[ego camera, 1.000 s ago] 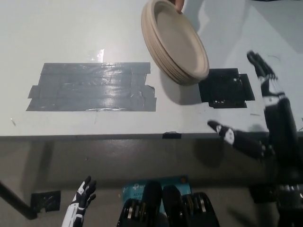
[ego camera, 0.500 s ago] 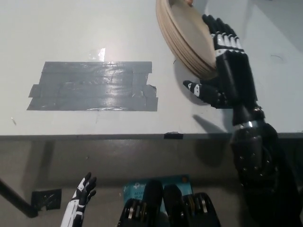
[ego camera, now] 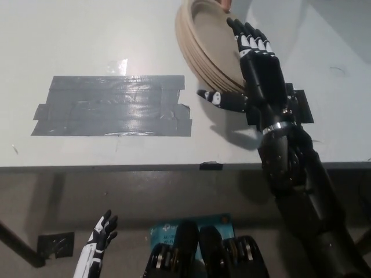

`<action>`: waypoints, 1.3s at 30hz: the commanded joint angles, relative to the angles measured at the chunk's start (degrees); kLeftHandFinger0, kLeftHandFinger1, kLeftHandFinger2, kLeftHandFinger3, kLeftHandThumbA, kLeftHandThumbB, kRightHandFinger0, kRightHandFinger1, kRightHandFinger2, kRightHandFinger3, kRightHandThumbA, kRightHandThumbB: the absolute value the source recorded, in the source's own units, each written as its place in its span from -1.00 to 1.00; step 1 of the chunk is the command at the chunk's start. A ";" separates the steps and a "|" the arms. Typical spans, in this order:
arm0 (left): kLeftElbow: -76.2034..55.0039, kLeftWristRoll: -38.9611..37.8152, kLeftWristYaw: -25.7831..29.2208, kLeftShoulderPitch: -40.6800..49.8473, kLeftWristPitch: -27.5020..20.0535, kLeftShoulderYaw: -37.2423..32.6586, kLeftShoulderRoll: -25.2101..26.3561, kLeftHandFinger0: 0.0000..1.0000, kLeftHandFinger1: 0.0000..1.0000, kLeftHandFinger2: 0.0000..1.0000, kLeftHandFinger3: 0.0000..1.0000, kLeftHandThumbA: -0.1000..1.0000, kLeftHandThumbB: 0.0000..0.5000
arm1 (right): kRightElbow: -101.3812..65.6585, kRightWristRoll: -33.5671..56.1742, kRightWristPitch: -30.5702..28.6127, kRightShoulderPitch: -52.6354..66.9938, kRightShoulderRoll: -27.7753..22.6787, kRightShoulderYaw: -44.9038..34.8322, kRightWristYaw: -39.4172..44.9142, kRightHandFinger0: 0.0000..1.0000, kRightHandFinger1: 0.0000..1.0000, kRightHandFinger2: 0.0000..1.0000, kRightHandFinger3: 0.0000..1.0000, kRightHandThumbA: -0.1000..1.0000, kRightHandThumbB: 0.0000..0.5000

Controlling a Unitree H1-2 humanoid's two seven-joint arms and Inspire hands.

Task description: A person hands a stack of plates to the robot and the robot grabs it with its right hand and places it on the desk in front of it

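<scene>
my right hand [ego camera: 255, 69] lies spread against the tilted stack of plates [ego camera: 206, 49] a person's hand [ego camera: 225, 4] holds above the desk's [ego camera: 87, 40] far edge, not yet gripping; placing remains, left hand [ego camera: 98, 240] resting low.

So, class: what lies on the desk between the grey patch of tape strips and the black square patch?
Nothing: in the head view the pale desk is bare between the grey tape patch and the black square patch.
</scene>
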 commanded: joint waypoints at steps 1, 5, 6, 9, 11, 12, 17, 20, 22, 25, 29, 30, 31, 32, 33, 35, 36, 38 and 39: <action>-1.26 0.31 0.24 -0.10 -2.42 0.29 0.44 1.00 1.00 1.00 1.00 1.00 -0.26 | 2.82 -0.26 1.30 -5.89 0.13 0.53 -4.60 1.00 1.00 1.00 1.00 1.00 0.71; -1.61 0.35 0.28 0.02 -2.18 0.28 0.40 1.00 1.00 1.00 1.00 1.00 -0.25 | 5.68 -0.56 2.10 -7.43 -0.14 1.15 -6.42 1.00 1.00 1.00 1.00 1.00 0.72; -1.61 0.34 0.32 0.02 -2.11 0.31 0.36 1.00 1.00 1.00 1.00 1.00 -0.21 | 7.23 -1.90 3.67 -8.24 -0.21 1.64 -7.63 1.00 1.00 1.00 1.00 1.00 0.75; -1.37 0.04 0.14 -0.07 -2.26 0.29 0.40 1.00 1.00 1.00 1.00 1.00 -0.19 | 11.24 -5.24 7.49 -9.94 -0.11 2.99 -11.38 1.00 1.00 1.00 1.00 1.00 0.73; -1.37 0.03 0.14 -0.07 -2.27 0.29 0.40 1.00 1.00 1.00 1.00 1.00 -0.19 | 11.57 -4.94 7.73 -10.11 -0.23 3.40 -11.88 1.00 1.00 1.00 1.00 1.00 0.74; -1.36 -0.04 0.19 -0.09 -2.39 0.31 0.31 1.00 1.00 1.00 1.00 1.00 -0.19 | 13.55 -5.39 8.29 -10.41 0.10 3.83 -13.97 1.00 1.00 1.00 1.00 0.82 0.70; -1.53 -0.06 0.12 -0.49 -2.37 0.39 0.51 1.00 1.00 1.00 1.00 1.00 -0.18 | 14.94 -3.22 5.10 -10.55 -0.22 5.72 -13.35 1.00 1.00 1.00 1.00 0.56 0.99; -1.45 0.01 0.20 -0.75 -2.30 0.42 0.49 1.00 1.00 1.00 1.00 1.00 -0.17 | 14.76 -3.01 3.69 -10.70 -0.42 7.01 -13.13 1.00 1.00 1.00 1.00 0.55 1.00; -1.32 -0.09 0.20 -0.76 -2.42 0.41 0.42 1.00 1.00 1.00 1.00 1.00 -0.16 | 13.71 -2.14 2.66 -10.62 -0.71 8.13 -10.98 1.00 1.00 1.00 1.00 0.52 1.00; -1.15 -0.22 0.13 -0.78 -2.83 0.38 0.43 1.00 1.00 1.00 1.00 1.00 -0.20 | 13.44 -1.86 2.56 -10.80 -0.81 9.12 -9.84 1.00 1.00 1.00 1.00 0.47 1.00; -1.53 -0.37 0.00 -0.69 -2.33 0.32 0.38 1.00 1.00 1.00 1.00 1.00 -0.16 | 14.66 -2.29 2.35 -11.69 -1.09 10.43 -10.80 1.00 1.00 1.00 1.00 0.38 1.00; -1.81 -0.27 -0.02 -0.75 -2.09 0.30 0.43 1.00 1.00 1.00 1.00 1.00 -0.14 | 14.79 -2.38 2.67 -12.00 -1.28 10.79 -10.12 1.00 1.00 1.00 1.00 0.38 1.00; -2.01 -0.22 -0.07 -0.86 -1.90 0.27 0.46 1.00 1.00 1.00 1.00 1.00 -0.15 | 14.59 -2.40 2.98 -12.15 -1.53 11.12 -9.57 1.00 1.00 1.00 1.00 0.42 1.00; -2.13 -0.23 -0.11 -1.01 -1.76 0.24 0.46 1.00 1.00 1.00 1.00 1.00 -0.15 | 14.31 -2.40 3.19 -12.21 -1.75 11.31 -9.23 1.00 1.00 1.00 1.00 0.43 1.00; -2.19 0.02 -0.06 -1.05 -1.71 0.21 0.51 1.00 1.00 1.00 1.00 1.00 -0.16 | 14.01 -2.07 2.78 -12.19 -1.88 11.37 -9.25 1.00 1.00 1.00 1.00 0.46 1.00; -2.32 -0.09 -0.22 -1.22 -1.70 0.18 0.63 1.00 1.00 1.00 1.00 1.00 -0.20 | 11.67 -1.21 2.64 -11.77 -2.24 11.48 -7.78 1.00 1.00 1.00 1.00 0.54 1.00; -2.31 -0.14 -0.24 -1.22 -1.70 0.17 0.62 1.00 1.00 1.00 1.00 1.00 -0.20 | 10.90 -1.18 2.87 -11.59 -2.28 11.56 -7.38 1.00 1.00 1.00 1.00 0.55 1.00; -2.34 0.18 -0.10 -1.14 -1.74 0.15 0.65 1.00 1.00 1.00 1.00 1.00 -0.21 | 9.06 -1.08 2.66 -11.08 -2.47 11.74 -6.94 1.00 1.00 1.00 1.00 0.62 1.00; -2.27 0.30 -0.04 -1.15 -1.86 0.14 0.67 1.00 1.00 1.00 1.00 1.00 -0.21 | 8.77 -1.04 2.64 -11.00 -2.52 11.80 -6.82 1.00 1.00 1.00 1.00 0.63 1.00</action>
